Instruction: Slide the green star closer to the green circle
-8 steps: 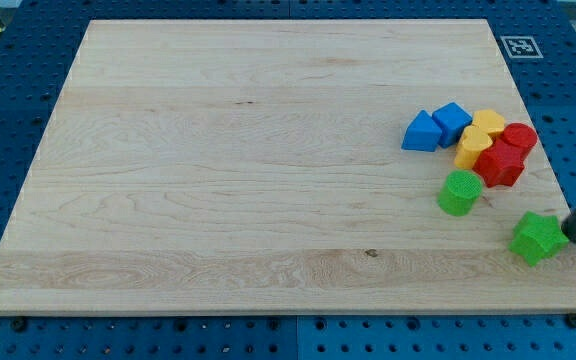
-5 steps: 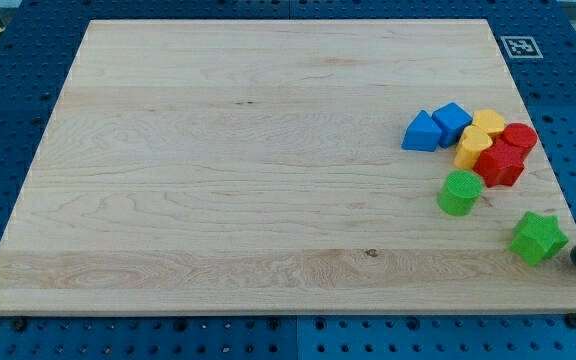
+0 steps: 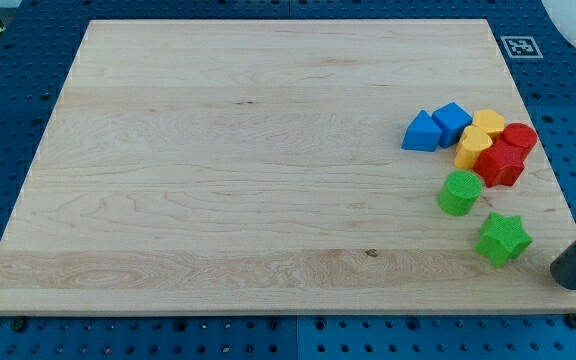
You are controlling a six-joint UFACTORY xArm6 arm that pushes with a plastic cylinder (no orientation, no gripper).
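The green star (image 3: 503, 238) lies on the wooden board (image 3: 248, 160) at the view's lower right. The green circle (image 3: 460, 192) stands just up and to the left of it, a small gap apart. My tip (image 3: 571, 279) is to the right of and slightly below the star, about a block's width away, not touching it.
A tight cluster sits above the green circle: a blue triangle-like block (image 3: 421, 131), a blue block (image 3: 452, 121), two yellow blocks (image 3: 473, 147) (image 3: 488, 123) and two red blocks (image 3: 500, 163) (image 3: 519, 137). The board's right edge is close to my tip. A marker tag (image 3: 520, 46) lies at the top right.
The green star has slid left, closer to the green circle. My tip has shifted down and left along the board's right edge.
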